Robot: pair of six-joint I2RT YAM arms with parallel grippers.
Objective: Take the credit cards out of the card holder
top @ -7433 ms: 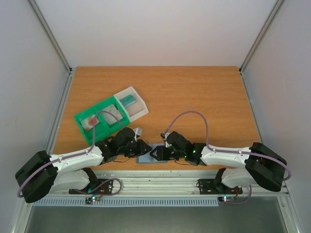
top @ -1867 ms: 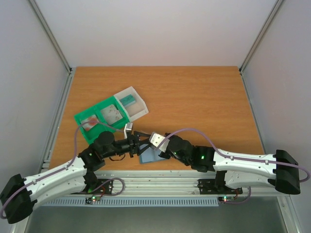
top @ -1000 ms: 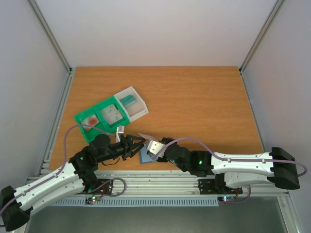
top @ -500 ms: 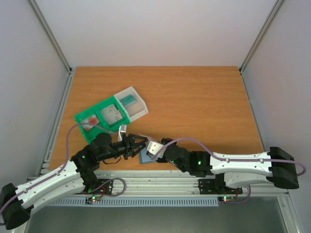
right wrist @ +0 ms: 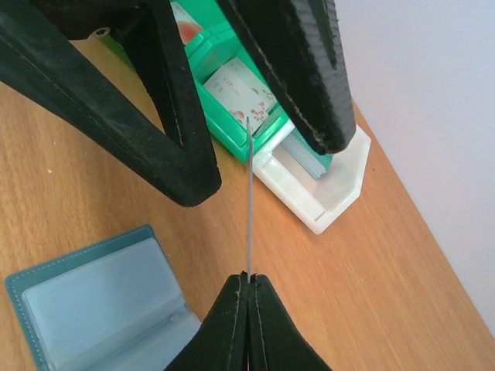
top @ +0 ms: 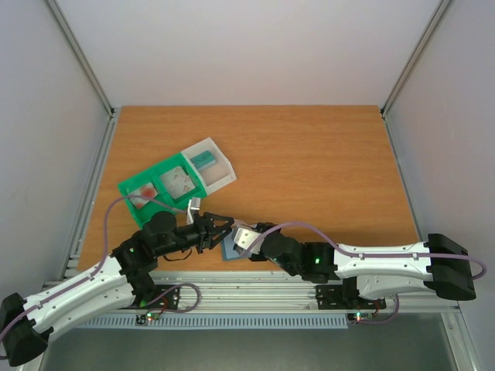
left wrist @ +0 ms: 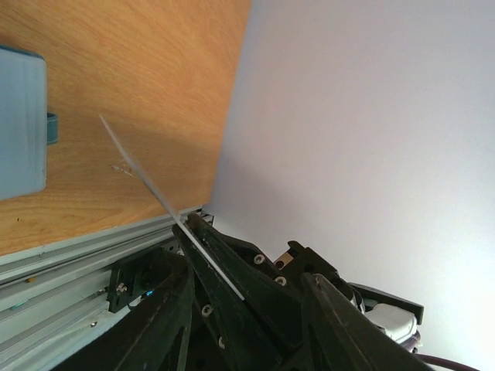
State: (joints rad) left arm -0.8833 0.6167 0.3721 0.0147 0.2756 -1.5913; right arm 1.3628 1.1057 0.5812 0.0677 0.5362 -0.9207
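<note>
- Left arm (top: 85, 280): reaching low from the near left corner toward the middle of the worktop's (top: 309, 154) near edge.
- Left gripper (top: 222, 225): pointing right, jaws standing apart and straddling a credit card (right wrist: 249, 193).
- Right arm (top: 379, 259): stretching leftward along the near edge.
- Right gripper (right wrist: 249, 278): pinching that card's lower edge, fingertips pressing together.
</note>
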